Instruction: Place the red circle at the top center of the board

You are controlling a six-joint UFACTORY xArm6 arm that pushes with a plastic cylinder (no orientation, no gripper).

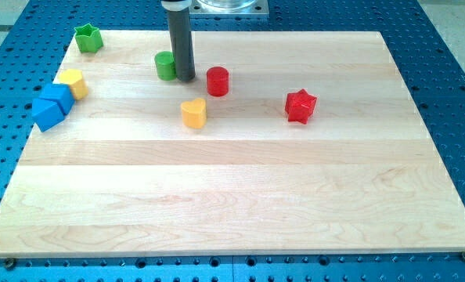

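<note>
The red circle (218, 81) stands on the wooden board (240, 196), a little left of centre in the upper part. My tip (186, 78) rests on the board just left of the red circle, with a small gap between them. A green circle (165, 66) sits right against the rod's left side. A yellow heart-shaped block (193, 113) lies just below my tip.
A red star (300, 106) lies to the right of the red circle. A green star (88, 37) is at the top left corner. A yellow block (73, 82) and two blue blocks (52, 105) cluster at the left edge.
</note>
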